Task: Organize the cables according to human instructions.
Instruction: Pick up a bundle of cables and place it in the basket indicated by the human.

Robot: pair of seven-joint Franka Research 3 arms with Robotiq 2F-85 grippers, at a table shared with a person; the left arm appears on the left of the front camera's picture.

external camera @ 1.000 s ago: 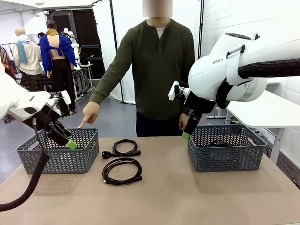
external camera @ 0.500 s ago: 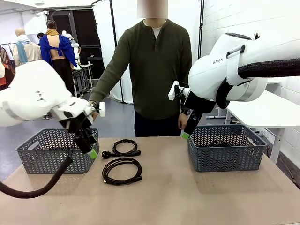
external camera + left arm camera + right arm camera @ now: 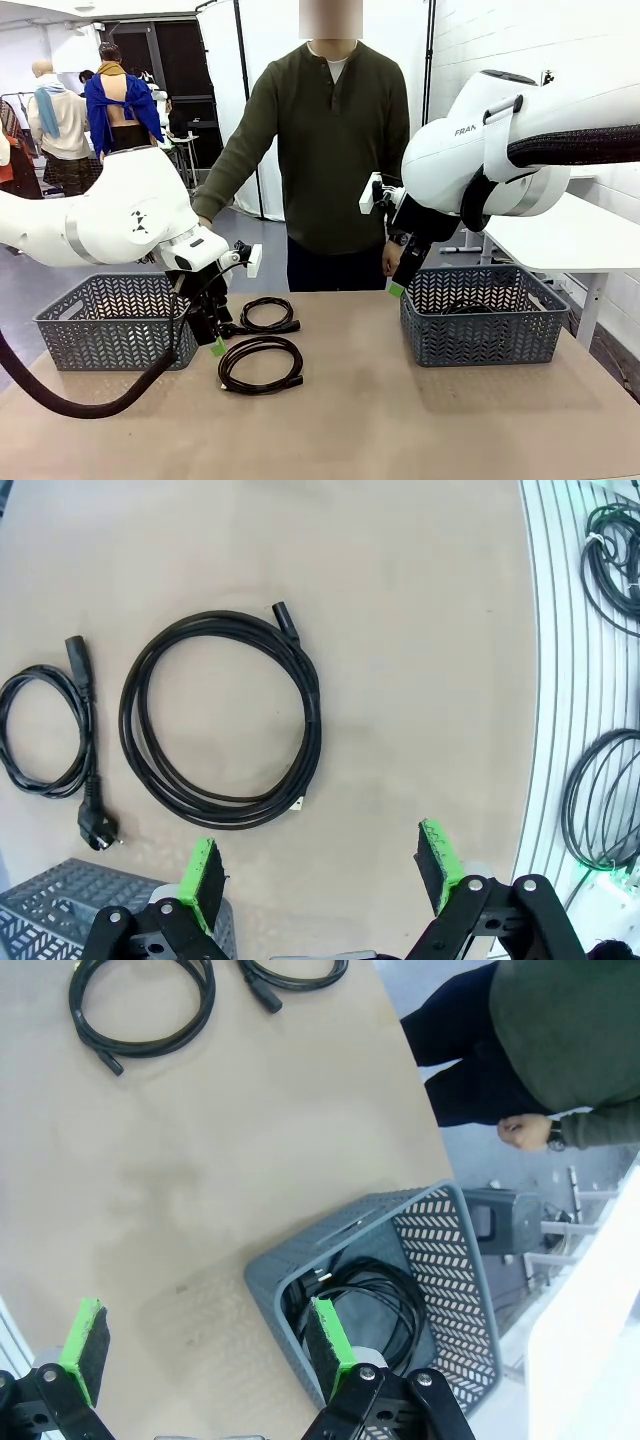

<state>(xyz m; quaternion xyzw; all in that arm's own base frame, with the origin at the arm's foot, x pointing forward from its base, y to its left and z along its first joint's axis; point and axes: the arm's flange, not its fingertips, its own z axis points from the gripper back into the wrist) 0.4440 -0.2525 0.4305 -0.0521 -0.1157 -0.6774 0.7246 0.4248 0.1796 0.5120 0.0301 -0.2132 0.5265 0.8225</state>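
Observation:
Two coiled black cables lie on the table: a smaller coil point(image 3: 264, 315) with its plug to the left, and a larger coil point(image 3: 260, 363) in front of it. My left gripper point(image 3: 214, 338) hangs open just left of them. The left wrist view looks down on the larger coil point(image 3: 220, 722) and the smaller coil point(image 3: 48, 746), with the left gripper point(image 3: 320, 865) open and empty above the table. A third coil point(image 3: 372, 1298) lies in the right basket point(image 3: 455, 1260). My right gripper point(image 3: 398, 283) hovers open by that basket's point(image 3: 480, 340) near-left corner.
A grey basket point(image 3: 110, 345) stands at the table's left, close to my left arm. A person stands at the far side, one arm reaching behind my left arm, the other hand point(image 3: 522, 1130) at their side. Beyond the table edge more cables point(image 3: 612, 555) lie on a ribbed surface.
My left arm has swung right from over the left basket to beside the two coils. The person's pointing hand is now hidden behind it. The right arm has not moved.

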